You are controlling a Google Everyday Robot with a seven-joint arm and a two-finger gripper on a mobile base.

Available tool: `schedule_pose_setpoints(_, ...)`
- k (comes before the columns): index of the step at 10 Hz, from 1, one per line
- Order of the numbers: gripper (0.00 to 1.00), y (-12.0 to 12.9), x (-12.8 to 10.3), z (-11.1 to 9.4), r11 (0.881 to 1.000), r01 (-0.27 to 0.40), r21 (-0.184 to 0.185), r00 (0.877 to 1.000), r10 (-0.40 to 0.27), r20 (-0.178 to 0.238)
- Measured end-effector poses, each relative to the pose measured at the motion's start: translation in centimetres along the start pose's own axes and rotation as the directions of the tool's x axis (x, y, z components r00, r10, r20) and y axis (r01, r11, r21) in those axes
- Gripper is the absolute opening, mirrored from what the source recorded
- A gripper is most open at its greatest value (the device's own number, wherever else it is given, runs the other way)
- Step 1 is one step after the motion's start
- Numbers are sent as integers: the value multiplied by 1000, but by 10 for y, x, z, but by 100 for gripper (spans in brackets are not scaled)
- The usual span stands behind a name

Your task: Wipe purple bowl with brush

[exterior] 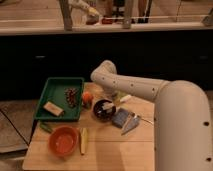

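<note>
Purple bowl (104, 112) (brush (107, 105) tip inside) just beside gripper (116, 96)

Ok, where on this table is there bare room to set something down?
The front strip of the table, right of the yellow vegetable and in front of the purple bowl and grey wedge tool, is bare. The middle is crowded: the gripper hangs just behind the bowl, beside the orange fruit.

table (107, 156): tray (60, 80), purple bowl (100, 116); gripper (116, 96) above
</note>
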Motion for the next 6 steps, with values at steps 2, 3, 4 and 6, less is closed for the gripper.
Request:
schedule_pose_setpoints(2,2,-15,0,4,1000,0,-14,1000,-1,-15)
schedule_pose_setpoints(3,2,-18,-5,4,1000,10,-15,1000,-10,-16)
schedule_pose_setpoints(4,2,-20,-17,3,999,37,-15,999,-37,-15)
schedule_pose_setpoints(6,2,-12,-35,2,996,88,-11,996,-88,-4)
